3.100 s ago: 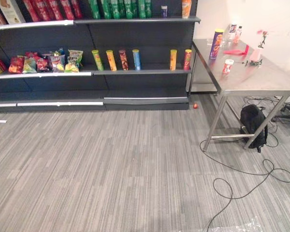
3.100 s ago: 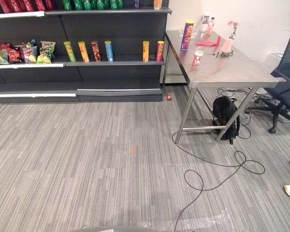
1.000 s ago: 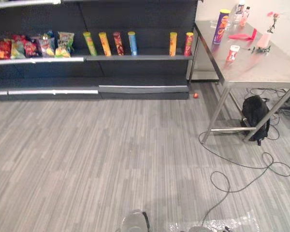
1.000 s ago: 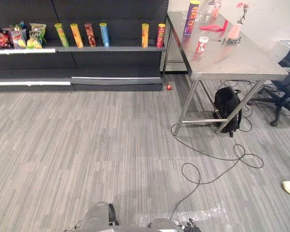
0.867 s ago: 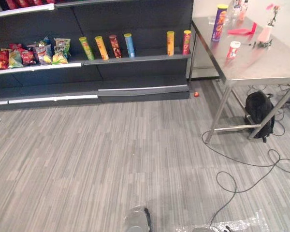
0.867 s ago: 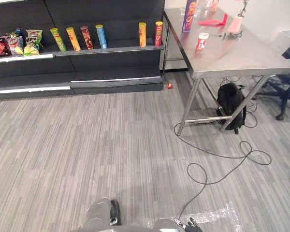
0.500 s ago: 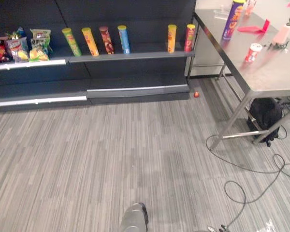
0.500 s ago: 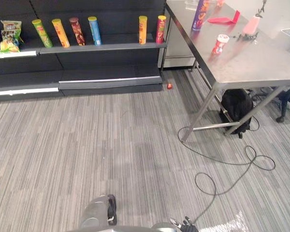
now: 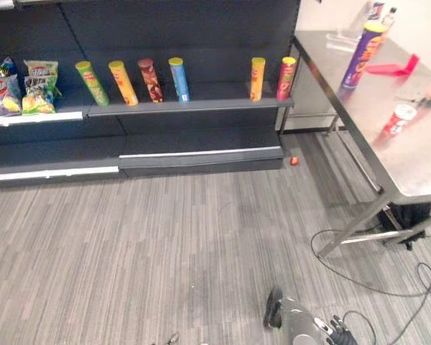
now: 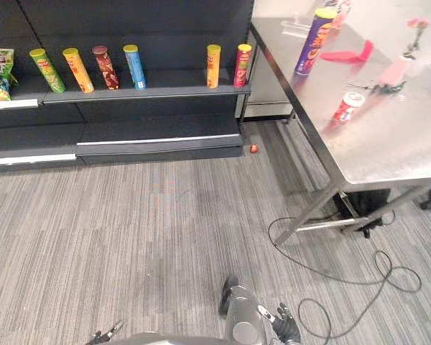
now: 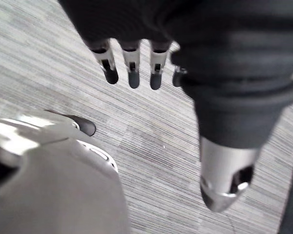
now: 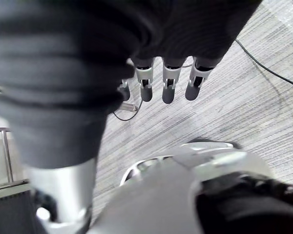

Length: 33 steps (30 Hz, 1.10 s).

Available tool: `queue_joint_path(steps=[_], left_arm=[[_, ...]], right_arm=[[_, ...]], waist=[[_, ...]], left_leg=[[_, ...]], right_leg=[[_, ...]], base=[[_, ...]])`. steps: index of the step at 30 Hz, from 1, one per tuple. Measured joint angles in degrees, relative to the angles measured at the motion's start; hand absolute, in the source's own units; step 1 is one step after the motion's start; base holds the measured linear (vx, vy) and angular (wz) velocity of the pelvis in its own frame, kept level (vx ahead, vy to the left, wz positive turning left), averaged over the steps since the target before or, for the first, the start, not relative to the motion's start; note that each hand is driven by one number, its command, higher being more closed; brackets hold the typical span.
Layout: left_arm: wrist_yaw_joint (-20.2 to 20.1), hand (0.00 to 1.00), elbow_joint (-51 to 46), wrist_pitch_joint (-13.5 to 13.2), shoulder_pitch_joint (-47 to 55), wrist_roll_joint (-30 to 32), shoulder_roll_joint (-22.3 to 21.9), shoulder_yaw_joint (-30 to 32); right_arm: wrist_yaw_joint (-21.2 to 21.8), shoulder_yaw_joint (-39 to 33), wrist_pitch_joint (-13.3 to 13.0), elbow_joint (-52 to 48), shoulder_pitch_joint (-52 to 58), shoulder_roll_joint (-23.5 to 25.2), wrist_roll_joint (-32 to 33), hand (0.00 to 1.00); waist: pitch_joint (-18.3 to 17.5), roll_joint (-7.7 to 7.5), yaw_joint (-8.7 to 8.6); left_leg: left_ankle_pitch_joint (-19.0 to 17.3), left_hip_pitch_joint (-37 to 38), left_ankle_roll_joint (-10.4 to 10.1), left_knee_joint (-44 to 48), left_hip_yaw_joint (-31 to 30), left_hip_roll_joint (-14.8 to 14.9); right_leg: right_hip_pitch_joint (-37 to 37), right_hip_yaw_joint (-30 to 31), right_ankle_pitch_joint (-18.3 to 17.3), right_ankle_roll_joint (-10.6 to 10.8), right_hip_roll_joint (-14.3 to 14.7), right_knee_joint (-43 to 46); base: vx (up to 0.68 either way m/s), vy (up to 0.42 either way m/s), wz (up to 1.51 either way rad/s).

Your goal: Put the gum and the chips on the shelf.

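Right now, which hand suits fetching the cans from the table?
Probably the right hand: the table holding the chips can and gum can stands on its side; the left hand is equally empty.

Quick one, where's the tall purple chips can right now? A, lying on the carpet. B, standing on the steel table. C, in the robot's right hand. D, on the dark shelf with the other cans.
B: the purple chips can stands upright on the steel table, off the dark shelf, and the right hand hangs open and empty.
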Motion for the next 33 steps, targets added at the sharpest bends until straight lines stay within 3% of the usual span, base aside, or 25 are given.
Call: queue_joint_path(steps=[1,2,5,7,8,9,10,11,12,13,15,16,17,19,21,22,23,24,25,27,28,30,32,33], left_arm=[[-0.1,0.0,0.1,0.0,-0.2,0.0,-1.6,1.6],[-0.2,0.0,0.0,0.0,-0.1,0.0,-2.6,2.6],[-0.5,0.0,-0.1,0.1,-0.2,0.0,-3.7,2.9],[-0.7,0.0,-0.4,0.2,0.1,0.0,-4.0,3.3],[-1.0,0.0,-0.4,0.4,0.1,0.0,-4.1,3.3],[-1.2,0.0,-0.3,0.3,0.1,0.0,-4.0,3.4],[-1.6,0.0,-0.3,0.2,0.2,0.0,-3.9,3.4],[-1.8,0.0,-0.3,0.1,0.2,-0.1,-3.9,3.4],[-1.9,0.0,0.0,0.1,0.5,-0.4,-3.4,4.4],[-2.6,0.0,-0.4,0.0,0.4,-0.6,-3.5,5.1],[-2.8,0.0,-0.4,-0.1,0.5,-0.8,-3.5,4.9],[-2.8,0.0,-0.6,-0.4,0.8,-1.2,-4.0,4.7],[-2.7,0.0,-0.5,-0.5,1.0,-1.1,-3.9,4.5],[-2.3,0.0,-0.5,-0.4,1.3,-1.1,-3.6,3.7],[-2.2,0.0,-0.4,-0.3,1.8,-1.2,-3.1,3.1],[-2.1,0.0,-0.3,-0.3,1.9,-1.3,-3.1,3.1],[-2.0,0.0,-0.3,-0.4,2.6,-3.3,-3.1,2.0],[-2.1,0.0,0.5,-0.3,3.0,-5.0,-3.1,1.5],[-2.1,0.0,1.2,-0.5,3.1,-5.6,-2.2,1.4],[-2.2,0.0,1.2,-1.0,2.3,-5.3,0.1,-0.1],[-2.3,0.0,1.2,-1.2,2.1,-4.8,0.4,-0.3],[-2.8,0.0,1.4,-1.1,1.4,-2.5,0.9,-0.7],[-2.7,0.0,1.5,-1.1,1.4,-1.3,1.3,-0.7],[-2.8,0.0,1.4,-1.1,1.4,-0.3,1.3,-1.1]], right_arm=[[-0.1,-0.8,0.0,-0.1,0.0,-0.7,-0.3,0.0],[-0.5,-1.0,0.4,-0.8,0.1,-1.1,-0.4,0.0],[-1.3,-1.0,2.5,-2.1,-0.1,-1.7,-0.6,0.0],[-1.5,-1.0,4.0,-1.7,-0.5,-2.1,-0.6,0.0],[-1.6,-1.1,4.6,-1.6,-0.7,-2.5,-0.6,0.0],[-1.6,-1.2,4.8,-1.6,-0.7,-2.5,-0.6,0.0],[-1.6,-1.1,5.3,-1.5,-0.5,-3.0,-0.6,0.0],[-1.6,-1.0,5.7,-1.3,-0.4,-3.1,-0.6,0.0],[-1.5,-0.3,6.1,-0.1,-0.8,-3.0,-0.6,0.0],[-1.5,-0.2,6.2,0.6,-1.4,-3.2,-0.5,0.0],[-1.5,-0.2,6.2,1.7,-1.5,-3.3,-0.5,0.0],[-1.6,-0.2,6.3,2.7,-2.2,-3.5,-0.5,0.0],[-1.6,-0.3,6.2,2.7,-2.5,-3.5,-0.5,0.0],[-1.7,-1.0,6.0,2.6,-3.2,-3.4,-0.5,0.0],[-1.6,-1.3,5.6,2.6,-2.9,-2.9,-0.5,0.0],[-1.6,-1.3,5.6,2.7,-2.5,-2.8,-0.4,0.0],[-1.5,-1.2,5.4,2.8,-1.7,-3.0,-0.6,0.0],[-1.5,-1.2,5.4,3.2,-1.4,-3.1,-0.6,0.0],[-1.6,-1.0,5.5,3.8,-1.7,-2.5,-0.8,0.0],[-1.9,-1.0,5.6,4.5,-1.9,-0.9,-2.9,0.0],[-2.2,-1.3,5.6,4.7,-1.9,-0.5,-3.0,0.0],[-2.7,-1.5,5.6,4.8,-1.9,-0.3,-2.9,0.0],[-2.6,-1.8,5.6,4.7,-2.0,-0.3,-2.7,0.0],[-2.5,-2.1,5.2,4.4,-2.1,-0.3,-2.6,0.0]], waist=[[0.6,1.2,0.07],[0.7,2.16,0.25],[0.6,3.31,0.34],[0.3,3.54,0.33],[-0.3,4.92,0.21],[-0.3,4.97,0.11],[-0.5,4.82,0.15],[-0.7,5.4,0.22],[-1.1,4.44,0.25],[-0.9,4.31,0.25],[-0.8,4.05,0.44],[-0.8,3.98,0.61],[-0.8,3.98,0.7],[-0.9,3.71,0.77],[-0.9,3.42,0.69],[-0.8,3.37,0.55],[-0.7,3.95,0.54],[-0.7,3.94,0.64],[-1.1,3.08,1.38],[-1.1,0.03,0.77],[-1.1,-0.43,0.52],[-1.4,-0.75,0.54],[-1.7,-1.17,0.41],[-1.7,-1.14,0.33]], left_leg=[[-1.7,1.6,-0.9,0.7,-0.1,1.9],[-1.6,1.9,-0.5,2.3,0.1,2.8],[1.6,1.8,0.0,7.1,0.2,4.6],[3.8,0.7,-0.6,13.3,-0.3,6.4],[6.0,-1.6,-2.7,19.8,-1.9,8.5],[7.9,-3.2,-4.6,23.7,-3.0,9.2],[13.1,-6.3,-7.5,30.5,-4.6,10.8],[18.5,-8.3,-7.4,34.5,-4.8,12.1],[27.2,-12.4,-6.7,41.0,-5.1,14.5],[16.8,-18.1,-5.1,49.0,-3.3,15.2],[8.4,-21.8,-4.2,48.2,0.8,13.5],[5.8,-22.7,-4.0,41.5,2.6,11.5],[5.3,-23.1,-4.0,36.9,2.8,10.3],[6.2,-22.9,-4.1,17.2,1.5,6.9],[10.4,-23.3,-4.2,2.3,-3.2,4.8],[11.2,-23.6,-4.7,-0.9,-5.6,4.7],[11.1,-24.8,-5.3,-0.5,-9.1,5.8],[14.1,-24.7,-6.9,4.2,-8.4,5.8],[14.0,-24.6,-6.9,7.3,-7.3,4.4],[10.6,-24.6,-5.5,11.5,-6.7,1.7],[9.5,-24.7,-5.1,12.5,-6.6,1.0],[7.6,-22.2,-3.6,12.3,-5.1,-1.0],[7.2,-19.5,-1.8,10.6,-3.7,-2.6],[6.9,-17.4,-0.9,9.3,-2.5,-3.4]], right_leg=[[-0.3,-0.4,2.6,-0.7,0.6,4.6],[-0.9,-1.0,0.5,-3.5,0.5,9.3],[-0.2,-2.6,-5.5,-4.3,0.8,14.8],[2.4,-3.1,-7.2,-4.6,2.1,14.6],[4.8,-3.9,-7.6,-5.3,3.3,13.6],[5.9,-4.3,-7.9,-5.6,3.7,13.2],[8.0,-4.7,-8.6,-5.8,4.8,12.1],[10.1,-4.9,-8.9,-5.8,6.0,10.3],[15.1,-5.4,-8.9,-5.8,7.9,3.9],[17.3,-5.3,-8.9,-5.8,8.3,1.5],[20.2,-4.6,-8.8,-5.9,8.0,-0.5],[21.6,-3.9,-8.9,-6.0,7.7,-1.6],[22.2,-3.7,-8.8,-6.2,7.5,-2.0],[23.0,-2.1,-9.7,-5.3,6.4,-1.9],[23.8,0.9,-11.0,-3.5,4.9,-1.8],[24.5,2.2,-11.7,-2.5,4.2,-1.9],[26.0,5.1,-13.4,0.0,3.7,-1.7],[27.3,8.0,-14.7,1.3,2.9,-1.8],[27.9,11.2,-15.3,0.7,1.7,-1.2],[27.7,12.8,-15.1,0.3,-0.2,2.1],[27.2,13.2,-14.7,0.5,-0.9,3.6],[22.8,14.7,-12.9,-0.1,-2.8,13.6],[18.7,14.3,-9.1,-0.8,-5.1,23.1],[16.2,12.6,-5.2,-0.9,-7.3,28.6]], base=[[0.45,-0.266,0.54],[0.42,-0.251,0.34],[0.4,-0.295,0.15],[0.3,-0.221,-0.04],[0.22,-0.143,0.01],[0.23,-0.113,0.05],[0.2,-0.077,0.01],[0.41,-0.102,0.06],[0.42,-0.105,0.17],[0.41,-0.101,0.23],[0.28,-0.041,0.13],[0.31,0.031,-0.08],[0.25,0.058,-0.38],[0.23,0.104,-0.55],[0.33,0.235,-0.64],[0.47,0.404,-0.83],[0.44,0.439,-0.97],[0.54,0.553,-1.24],[0.51,0.436,-1.0],[0.44,0.263,-0.41],[0.34,0.218,-0.04],[0.35,0.255,-0.08],[0.31,0.185,-0.1],[0.31,0.143,-0.14]])
